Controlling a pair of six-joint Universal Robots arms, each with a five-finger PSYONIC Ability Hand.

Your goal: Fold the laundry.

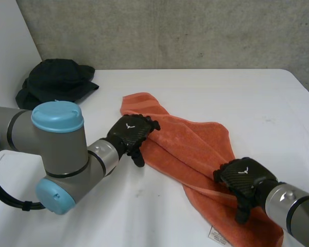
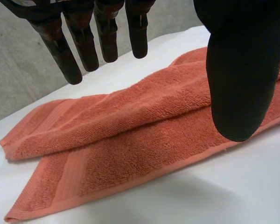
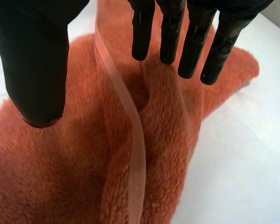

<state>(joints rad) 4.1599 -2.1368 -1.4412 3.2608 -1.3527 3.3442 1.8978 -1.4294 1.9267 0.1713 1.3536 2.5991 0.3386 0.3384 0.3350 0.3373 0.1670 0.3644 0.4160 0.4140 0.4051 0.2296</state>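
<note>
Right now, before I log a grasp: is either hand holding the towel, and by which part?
Nothing is held. Left hand and right hand are open over the orange towel.

1. the towel (image 1: 195,144) lies on the table (image 1: 221,98), running from far left to near right.
2. a cloth heap (image 1: 56,82) sits far left, well apart.
3. the left hand (image 1: 131,131) is over its far end, the right hand (image 1: 242,177) over its near end.
</note>
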